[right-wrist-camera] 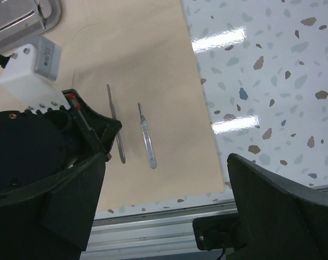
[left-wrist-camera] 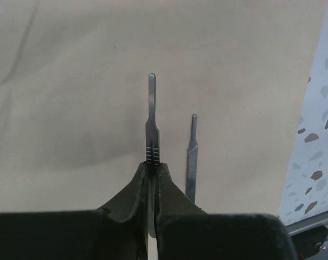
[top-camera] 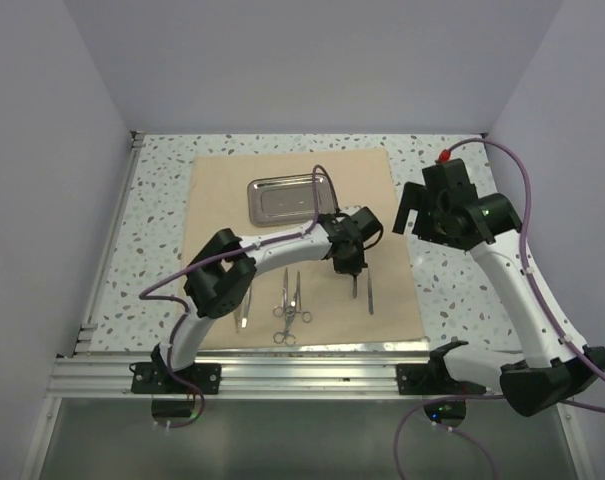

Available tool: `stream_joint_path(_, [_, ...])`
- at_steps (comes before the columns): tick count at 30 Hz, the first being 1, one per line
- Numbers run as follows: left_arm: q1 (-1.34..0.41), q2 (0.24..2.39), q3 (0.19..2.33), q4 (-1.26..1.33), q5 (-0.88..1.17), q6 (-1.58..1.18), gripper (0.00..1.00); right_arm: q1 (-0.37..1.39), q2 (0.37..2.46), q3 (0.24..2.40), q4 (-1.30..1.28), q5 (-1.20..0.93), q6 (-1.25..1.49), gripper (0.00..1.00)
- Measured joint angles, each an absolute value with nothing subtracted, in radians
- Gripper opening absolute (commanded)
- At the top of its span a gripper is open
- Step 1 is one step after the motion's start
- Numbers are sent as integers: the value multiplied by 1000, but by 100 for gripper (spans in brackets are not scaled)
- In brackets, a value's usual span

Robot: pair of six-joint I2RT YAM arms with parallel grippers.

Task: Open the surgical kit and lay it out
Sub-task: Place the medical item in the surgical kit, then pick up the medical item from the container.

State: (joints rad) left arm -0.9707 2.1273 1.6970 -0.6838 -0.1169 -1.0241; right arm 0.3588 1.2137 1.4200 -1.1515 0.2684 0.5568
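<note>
- Top view: the beige cloth wrap [top-camera: 222,200] is seen spread flat on the speckled worktop [top-camera: 162,170]. The steel tray [top-camera: 290,198] is set on its far half, long axis left to right.
- The left hand [top-camera: 349,268] is held over the cloth's right part, clamped on a slim scalpel handle whose long axis runs far to near, the free end toward the near edge. A second scalpel handle is laid just right of it, about parallel.
- Two ring-handled forceps [top-camera: 290,312] are laid left of these, rings toward the near edge; tweezers [top-camera: 243,315] are laid further left.
- The right hand [top-camera: 414,215] is held just off the cloth's right edge, fingers apart, nothing between them.
- Left wrist view: the left hand [left-wrist-camera: 153,165] is closed on the slim scalpel handle, which points straight away from the camera. The second scalpel handle is seen on the cloth wrap [left-wrist-camera: 71,81], close at the right.
- Right wrist view: the right hand [right-wrist-camera: 169,162] is seen spread wide. Both scalpel handles run lengthwise near the cloth's right edge. Whether the held one touches the cloth cannot be told.
</note>
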Motion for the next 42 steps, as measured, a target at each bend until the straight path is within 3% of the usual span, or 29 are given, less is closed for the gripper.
stream_joint_path(1, [-984,2145,1709,-683,-113,-1037,4,358,1201,1415,-1160,273,556,98])
stream_joint_path(5, [-1026,2170,1745,-674,-93,-1070,54,357,1173,1398,-1168,279,554,98])
stream_joint_path(8, [-1043,2167,1758,-671,-87,-1088,78,357,1179,1390,-1161,263,549,98])
stream_joint_path(14, [-1012,2037,1719,-765,-144,-1100,81,344,1262,1406,-1082,167,538,98])
stream_joint_path(21, [-872,1472,1422,-826,-242,-1083,78,366,1575,1609,-924,0,535,97])
stream_joint_path(25, [-823,1243,1308,-876,-318,-1024,78,404,1745,1747,-875,-19,524,91])
stream_joint_path(33, [-813,1221,1200,-953,-344,-869,81,484,2099,2020,-891,17,493,84])
stream_joint_path(42, [-688,1217,1192,-958,-317,-720,81,498,2317,2117,-926,35,469,74])
